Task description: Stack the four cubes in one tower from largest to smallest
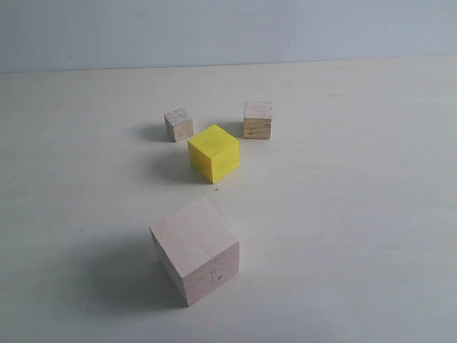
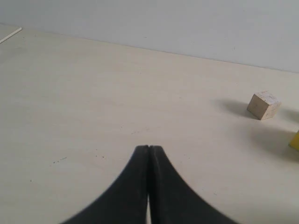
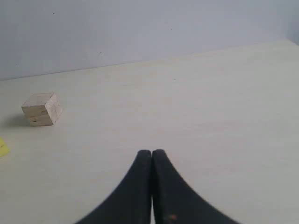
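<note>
Since no cube is stacked yet, the first job is probably lifting the yellow cube (image 1: 213, 153) onto the pale pinkish cube (image 1: 194, 250), well apart on its camera side. The jaws should open first, then square up to its turned faces. Behind the yellow cube stand the greyish-beige cube (image 1: 178, 124) and the tan layered cube (image 1: 258, 119). The left gripper (image 2: 148, 148) and right gripper (image 3: 152, 151) point past the yellow cube, one on each side, jaws pressed together and empty.
</note>
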You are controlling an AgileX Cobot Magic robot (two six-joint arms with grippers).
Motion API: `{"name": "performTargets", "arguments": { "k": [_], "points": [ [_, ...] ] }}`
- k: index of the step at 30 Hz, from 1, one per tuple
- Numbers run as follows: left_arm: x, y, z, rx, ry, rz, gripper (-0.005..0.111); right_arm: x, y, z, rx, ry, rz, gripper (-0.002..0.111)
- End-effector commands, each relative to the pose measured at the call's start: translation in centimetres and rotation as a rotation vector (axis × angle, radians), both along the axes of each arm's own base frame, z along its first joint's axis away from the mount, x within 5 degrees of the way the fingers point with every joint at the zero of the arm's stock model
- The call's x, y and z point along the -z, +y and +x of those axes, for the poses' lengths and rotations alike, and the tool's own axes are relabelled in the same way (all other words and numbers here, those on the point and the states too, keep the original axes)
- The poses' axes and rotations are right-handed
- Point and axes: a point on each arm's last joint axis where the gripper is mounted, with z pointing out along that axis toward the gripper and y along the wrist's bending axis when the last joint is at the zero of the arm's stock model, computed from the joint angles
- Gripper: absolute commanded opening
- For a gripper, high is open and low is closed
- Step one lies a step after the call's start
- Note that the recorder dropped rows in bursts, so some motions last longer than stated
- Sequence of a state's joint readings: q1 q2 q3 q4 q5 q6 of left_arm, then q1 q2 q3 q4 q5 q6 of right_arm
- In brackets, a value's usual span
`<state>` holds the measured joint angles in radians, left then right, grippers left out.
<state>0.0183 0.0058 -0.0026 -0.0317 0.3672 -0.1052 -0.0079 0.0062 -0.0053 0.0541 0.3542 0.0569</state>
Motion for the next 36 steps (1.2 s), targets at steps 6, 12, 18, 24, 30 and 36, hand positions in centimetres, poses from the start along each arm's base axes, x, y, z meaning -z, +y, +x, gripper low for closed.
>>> {"name": "performTargets", "arguments": {
  "k": [6,12,18,24,30,36],
  "points": [
    [0.0,0.0,0.0,0.004,-0.011,-0.008,0.000,0.1,0.0,0.0,0.003,-0.007,-0.011,0.000],
    [0.0,0.0,0.0,0.004,-0.011,-0.008,0.000,0.1,0.0,0.0,0.003,-0.007,-0.011,0.000],
    [0.0,0.0,0.0,0.004,-0.011,-0.008,0.000,0.1,0.0,0.0,0.003,-0.007,-0.011,0.000],
    [0.0,0.0,0.0,0.004,-0.011,-0.008,0.000,-0.2,-0.1,0.1,0.005,-0.036,-0.013,0.000],
    [0.0,0.0,0.0,0.004,-0.011,-0.008,0.000,-2.9,-0.2,0.3,0.021,-0.342,-0.013,0.000],
    [0.0,0.0,0.0,0.004,-0.011,-0.008,0.000,-4.7,-0.3,0.0,0.031,-0.540,-0.014,0.000]
  ]
}}
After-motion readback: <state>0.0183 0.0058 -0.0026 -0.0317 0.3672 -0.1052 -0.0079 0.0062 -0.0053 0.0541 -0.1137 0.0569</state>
